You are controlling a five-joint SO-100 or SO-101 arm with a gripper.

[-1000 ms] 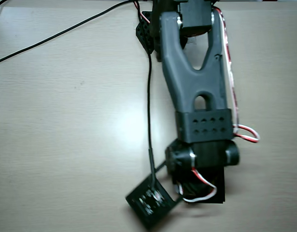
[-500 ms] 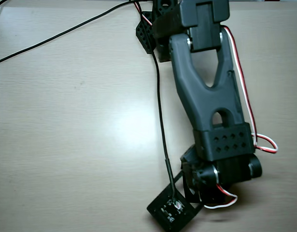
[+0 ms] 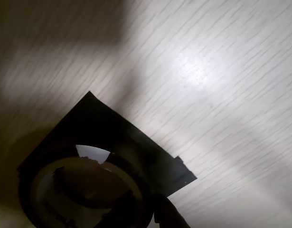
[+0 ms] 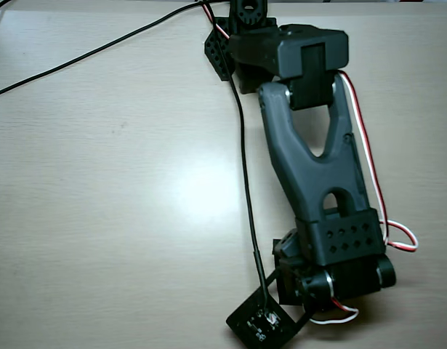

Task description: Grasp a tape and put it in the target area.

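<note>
In the wrist view the tape point(image 3: 39, 187) fills the bottom left: a ring with a dark outer edge, a beige core and a small white tab at its top. It overlaps the target area point(image 3: 131, 137), a black square tilted like a diamond on the pale wood-grain table. My gripper point(image 3: 146, 209) looks shut on the ring's right wall, with one dark finger point(image 3: 167, 213) outside it and a dark shape inside the ring. In the overhead view the arm point(image 4: 317, 182) reaches toward the bottom edge and hides the gripper, tape and most of the square.
A black wrist camera module point(image 4: 263, 327) hangs at the arm's lower left in the overhead view. A black cable point(image 4: 241, 145) runs down to it from the base, and another cable point(image 4: 78, 58) crosses the table's top left. Bare table lies to the left.
In the overhead view the arm has swung rightward and stretched further toward the bottom edge. The wrist camera module moved right and down with it.
</note>
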